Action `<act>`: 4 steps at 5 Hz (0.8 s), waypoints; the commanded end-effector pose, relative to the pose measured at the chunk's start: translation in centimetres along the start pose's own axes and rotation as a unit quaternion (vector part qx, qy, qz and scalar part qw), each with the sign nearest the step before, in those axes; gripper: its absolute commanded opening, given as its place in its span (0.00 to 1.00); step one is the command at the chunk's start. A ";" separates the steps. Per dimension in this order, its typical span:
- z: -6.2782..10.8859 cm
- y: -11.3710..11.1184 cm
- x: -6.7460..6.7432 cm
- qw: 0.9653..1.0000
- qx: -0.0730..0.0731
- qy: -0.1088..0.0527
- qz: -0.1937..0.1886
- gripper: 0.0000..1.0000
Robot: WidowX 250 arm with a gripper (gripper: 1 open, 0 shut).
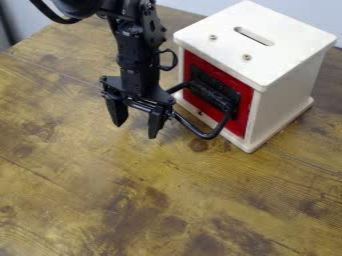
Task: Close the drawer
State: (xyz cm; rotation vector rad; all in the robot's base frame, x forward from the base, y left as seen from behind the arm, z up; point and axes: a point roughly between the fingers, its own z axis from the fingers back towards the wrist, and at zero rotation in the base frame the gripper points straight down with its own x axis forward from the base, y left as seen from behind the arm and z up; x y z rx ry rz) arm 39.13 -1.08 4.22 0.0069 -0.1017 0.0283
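Note:
The drawer (211,93) has a red front with a black panel and sits in the left face of a cream wooden cube (267,60). Its big black loop handle (201,121) reaches out and down toward the tabletop. My gripper (135,120) hangs just left of the handle, pointing down, its two dark fingers apart and nothing between them. One fingertip (155,127) stands close beside the handle loop; whether it touches I cannot tell.
A worn wooden table (120,200) fills the view. The cube's slotted top (250,35) faces up at the back right. The black arm (131,40) comes down from the top left edge.

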 end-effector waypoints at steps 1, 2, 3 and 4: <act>4.5 -5.1 3.6 0.994 -0.031 -0.100 -0.014 1.00; 4.7 -5.4 3.9 0.994 -0.034 -0.100 -0.014 1.00; 5.0 -5.7 4.2 0.994 -0.036 -0.100 -0.014 1.00; 5.2 -5.9 4.3 0.994 -0.039 -0.104 -0.013 1.00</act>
